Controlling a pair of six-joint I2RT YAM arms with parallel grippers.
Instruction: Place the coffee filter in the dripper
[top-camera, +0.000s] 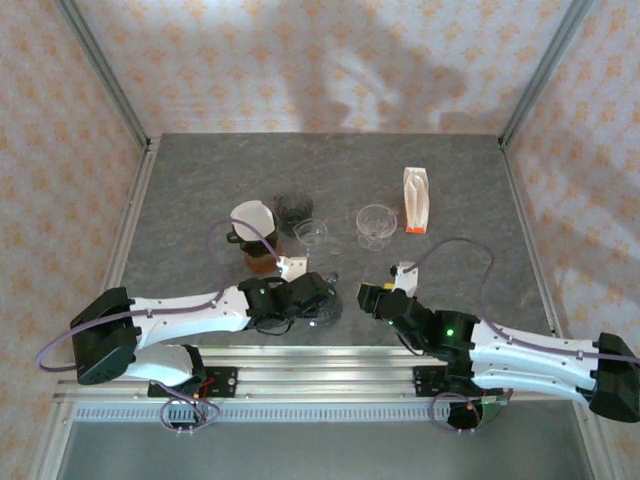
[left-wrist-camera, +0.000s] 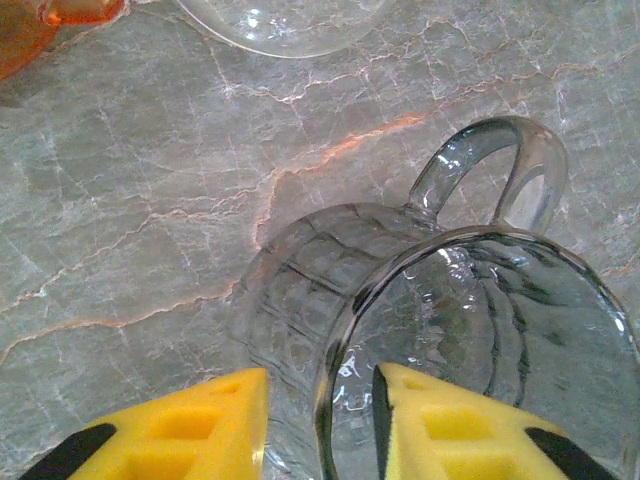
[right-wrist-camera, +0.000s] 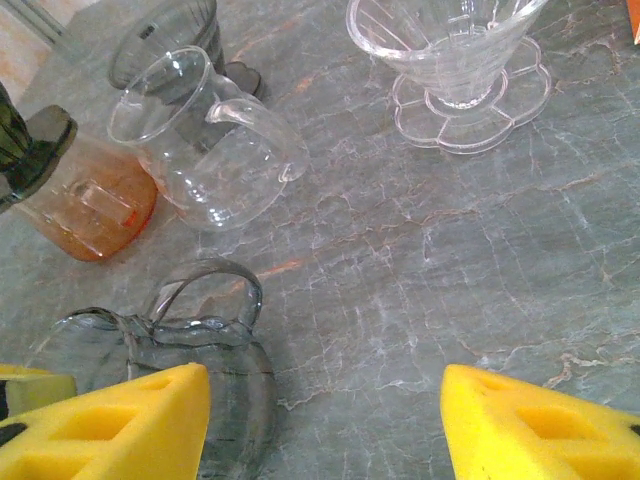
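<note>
Grey marble-look tabletop (top-camera: 200, 180), boxed in by peach-patterned walls (top-camera: 300, 60), carries a crowd of glassware as we watch two arms work at its near edge. Our left gripper (left-wrist-camera: 320, 372) straddles the rim of a smoky grey ribbed glass mug with a loop handle (left-wrist-camera: 300, 290). One yellow finger is outside the wall and one inside, not pinching it. We judge the paper is already in its dripper. Our right gripper (right-wrist-camera: 325, 372) hangs just beside it, yellow fingers spread wide and holding nothing, probably free to fetch.

The white paper cone filter (top-camera: 252, 215) stands well back at the left of the cluster, perched in a dark dripper, with neither arm touching it. Between it and the grey mug sit an orange-tinted glass vessel (right-wrist-camera: 90, 210) and a clear glass jug with a handle (right-wrist-camera: 210, 150). A clear dripper on a petal-shaped foot (right-wrist-camera: 455, 50) stands to the right, near a white-and-orange packet (top-camera: 416, 200).

We can read no brand, label or lettering on any item; the packet's print is too small.
</note>
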